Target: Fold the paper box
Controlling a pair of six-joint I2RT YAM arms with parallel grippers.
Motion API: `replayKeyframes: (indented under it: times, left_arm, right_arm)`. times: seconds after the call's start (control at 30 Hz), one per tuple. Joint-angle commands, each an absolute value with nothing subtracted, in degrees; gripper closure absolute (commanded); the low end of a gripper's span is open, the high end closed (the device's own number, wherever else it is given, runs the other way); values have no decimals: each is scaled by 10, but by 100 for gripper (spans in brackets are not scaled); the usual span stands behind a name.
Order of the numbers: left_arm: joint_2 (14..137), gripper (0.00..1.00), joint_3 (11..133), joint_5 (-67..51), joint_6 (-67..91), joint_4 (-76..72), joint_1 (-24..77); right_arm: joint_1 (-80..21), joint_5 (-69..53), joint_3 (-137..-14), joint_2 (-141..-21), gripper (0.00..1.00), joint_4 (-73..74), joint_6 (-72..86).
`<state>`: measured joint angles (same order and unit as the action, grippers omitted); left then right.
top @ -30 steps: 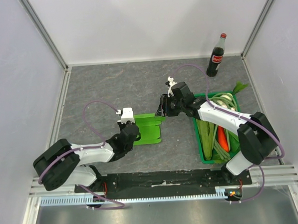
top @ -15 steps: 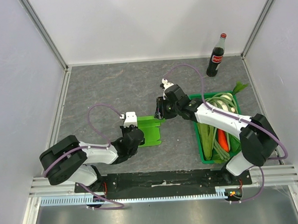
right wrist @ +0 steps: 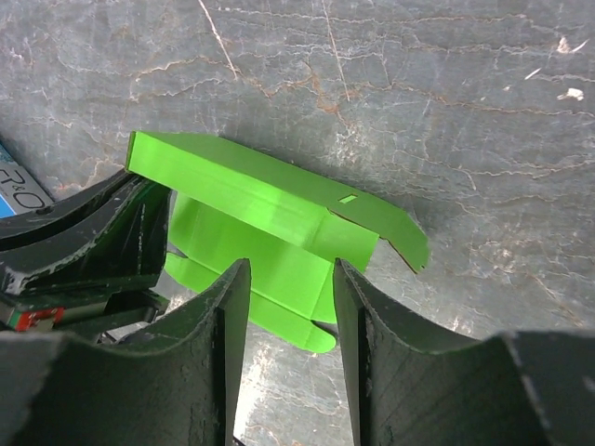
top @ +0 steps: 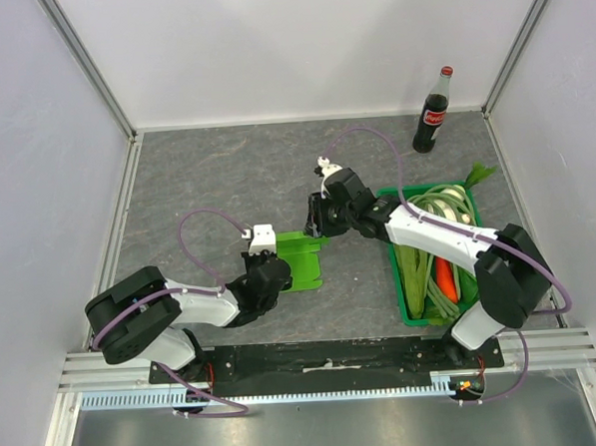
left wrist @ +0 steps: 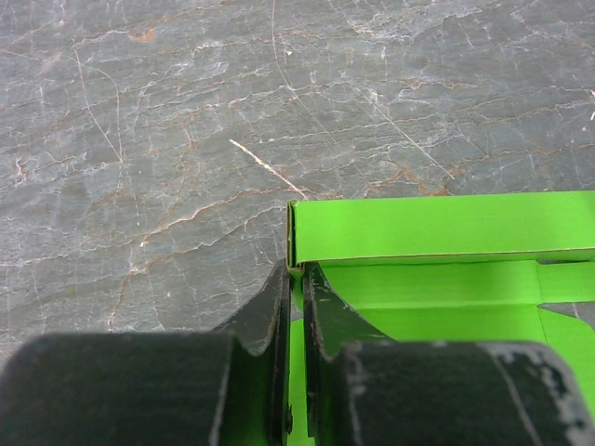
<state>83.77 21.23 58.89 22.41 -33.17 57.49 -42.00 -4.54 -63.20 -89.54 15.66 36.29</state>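
Since a second ago the left claw has moved to the right, and the right claw has slid a little to the left along the far edge of the paper box. On the grey tabletop a dark-green crate of vegetables stands at the right. The paper box lies near the middle, between the two claws, with one long flap standing up. The left claw is clamped on its left edge. The right claw holds its fingers apart over the far right corner. A cola bottle stands far right.

Crate right of paper box
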Motion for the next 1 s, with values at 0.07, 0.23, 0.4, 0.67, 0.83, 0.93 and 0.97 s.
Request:
replayKeyframes:
  times: [0.07,0.23,0.4,0.67,0.83,0.93,0.97]
  left_arm:
    - [838,98,218,632,242,-355,581]
    - [838,98,213,632,248,-356,582]
    - [836,98,209,632,250,-356,584]
    - [838,98,209,632,250,-359,584]
    - [837,98,207,630,247,-359,584]
    - [835,98,204,629,249,-361,584]
    - [834,98,203,629,247,-362,584]
  right_arm:
    - [-420,-44,-628,-914,54,117,378]
    - [-419,-54,-594,-928,53,72,390]
    - [-415,-101,-575,-948,53,15,429]
    - [-379,-178,-512,-934,50,-135,531]
    - [-345,-219,-456,-929,50,-231,585]
    - [-335,-251,-443,-944,50,-282,613]
    - [-335,-256,-442,-948,50,-299,615]
